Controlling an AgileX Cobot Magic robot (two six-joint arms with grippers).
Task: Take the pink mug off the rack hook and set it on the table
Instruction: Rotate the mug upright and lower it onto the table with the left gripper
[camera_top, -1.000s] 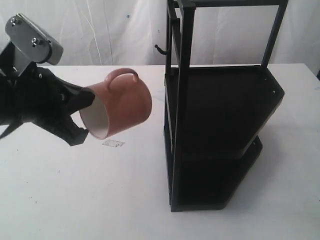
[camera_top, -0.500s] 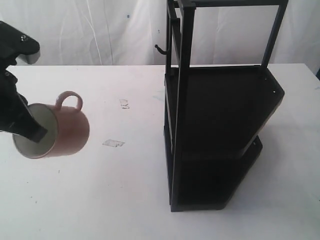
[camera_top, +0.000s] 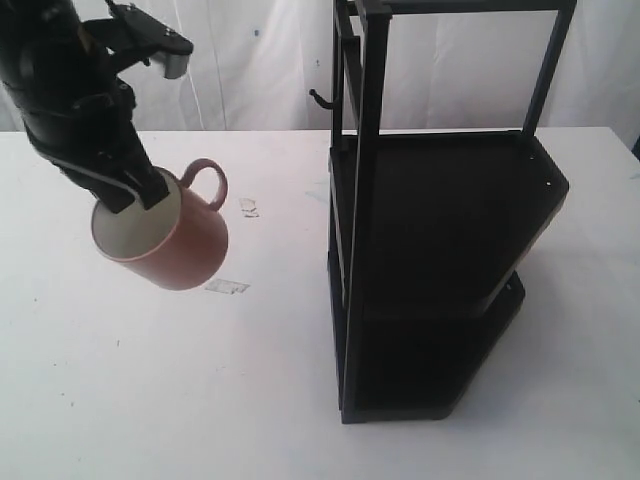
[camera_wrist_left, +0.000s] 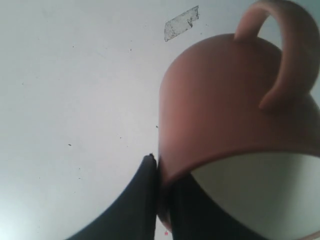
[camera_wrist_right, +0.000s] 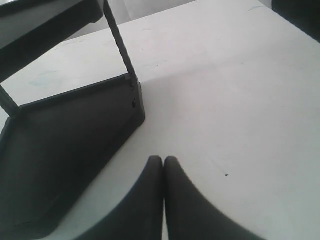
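The pink mug (camera_top: 175, 240) hangs tilted in the air over the left part of the white table (camera_top: 200, 400), its cream inside facing up and left and its handle pointing toward the rack. My left gripper (camera_top: 140, 195) is shut on the mug's rim, one finger inside and one outside; the left wrist view shows the mug (camera_wrist_left: 225, 110) pinched at its rim by the gripper (camera_wrist_left: 160, 175). The black rack (camera_top: 430, 230) stands on the right, its hook (camera_top: 320, 99) bare. My right gripper (camera_wrist_right: 163, 162) is shut and empty, hanging over the table beside the rack's shelf (camera_wrist_right: 65, 145); it is outside the exterior view.
Two bits of tape lie on the table, one below the mug (camera_top: 226, 287) and one near the handle (camera_top: 248, 207). A white curtain backs the scene. The rack's lower shelf (camera_top: 430, 360) reaches toward the table's front right.
My left arm has swung the mug rightward and slightly up from the far left, turning its opening more upward. Before that, the mug was closer to the rack.
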